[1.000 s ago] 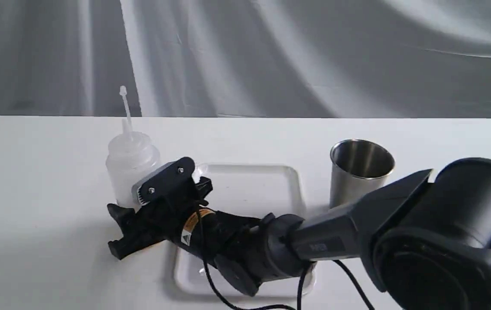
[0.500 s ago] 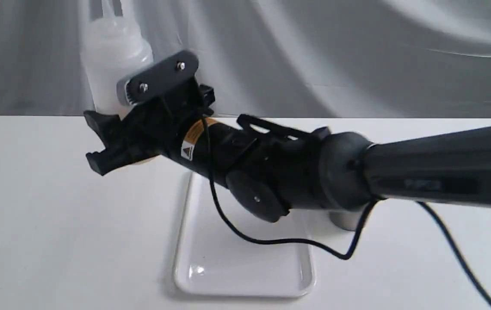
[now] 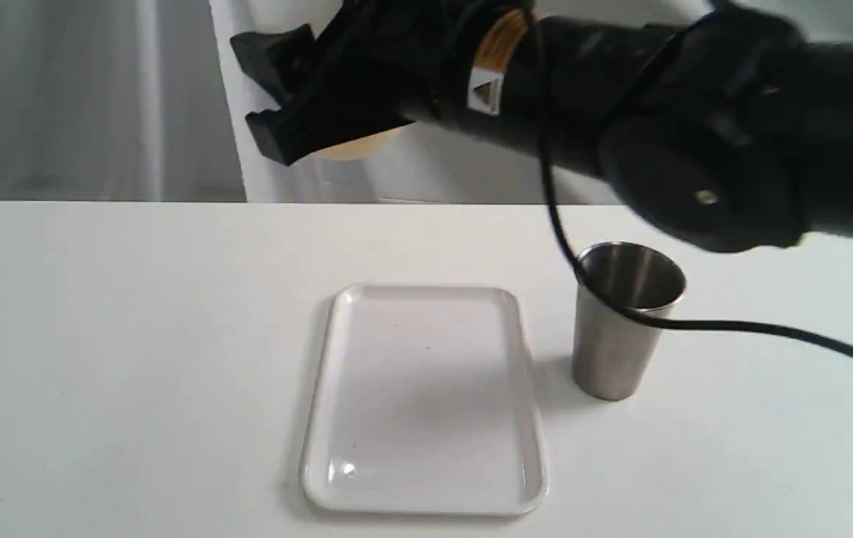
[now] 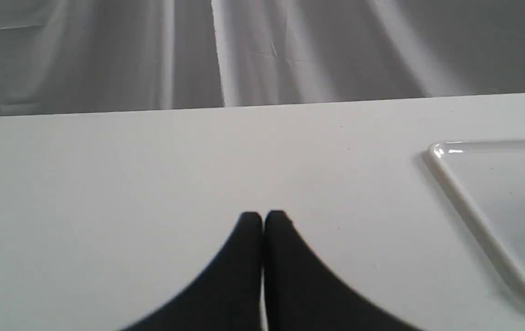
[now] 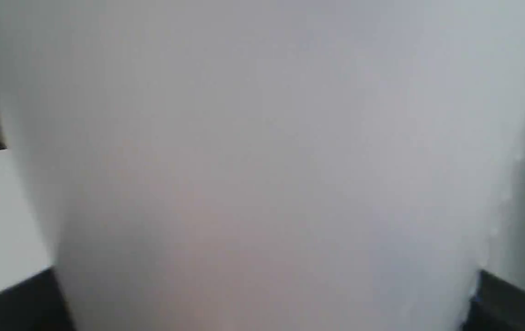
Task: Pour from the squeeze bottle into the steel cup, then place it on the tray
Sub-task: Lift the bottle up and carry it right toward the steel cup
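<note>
My right gripper (image 3: 299, 101) is raised high above the table's left half, shut on the squeeze bottle (image 3: 357, 146). Only the bottle's pale orange-tinted bottom shows below the black fingers; its nozzle is out of view. In the right wrist view the translucent white bottle (image 5: 262, 161) fills the picture between two dark fingers (image 5: 18, 303). The steel cup (image 3: 624, 321) stands upright on the table, to the right of the tray (image 3: 426, 396), which lies flat and holds nothing. My left gripper (image 4: 262, 217) is shut on nothing, held well above bare table, with the tray's corner (image 4: 469, 211) beside it.
The right arm's black cable (image 3: 733, 326) hangs across the front of the cup's rim. A grey draped cloth (image 3: 82, 97) hangs behind the white table (image 3: 97, 336). The right arm's body spans the upper right of the exterior view.
The right gripper has lifted the bottle from the table left of the tray to high above it and carried it a little rightward. Tray and cup have not moved.
</note>
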`<state>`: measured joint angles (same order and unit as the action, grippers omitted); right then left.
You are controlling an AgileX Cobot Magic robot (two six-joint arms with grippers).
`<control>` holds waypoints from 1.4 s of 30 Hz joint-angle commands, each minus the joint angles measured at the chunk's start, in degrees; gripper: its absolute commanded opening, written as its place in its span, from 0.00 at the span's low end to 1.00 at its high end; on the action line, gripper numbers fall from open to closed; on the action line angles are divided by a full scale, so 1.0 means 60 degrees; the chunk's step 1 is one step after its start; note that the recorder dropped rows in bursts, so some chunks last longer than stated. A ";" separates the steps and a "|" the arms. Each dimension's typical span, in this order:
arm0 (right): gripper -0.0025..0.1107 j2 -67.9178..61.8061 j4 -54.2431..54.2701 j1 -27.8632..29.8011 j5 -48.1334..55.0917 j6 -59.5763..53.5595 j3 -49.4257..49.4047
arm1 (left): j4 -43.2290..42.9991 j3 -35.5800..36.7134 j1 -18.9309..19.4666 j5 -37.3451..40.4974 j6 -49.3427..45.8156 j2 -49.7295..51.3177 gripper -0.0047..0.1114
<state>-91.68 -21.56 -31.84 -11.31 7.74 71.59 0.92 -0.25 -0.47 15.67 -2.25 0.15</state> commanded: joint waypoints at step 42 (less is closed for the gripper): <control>0.02 0.4341 -0.7666 0.4546 0.4718 0.8884 -0.4627 | 0.0007 0.0042 -0.0059 -0.0072 0.0026 -0.0024 0.04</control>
<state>-65.17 -65.47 -4.68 18.30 60.14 43.80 0.92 -0.25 -0.47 15.67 -2.25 0.15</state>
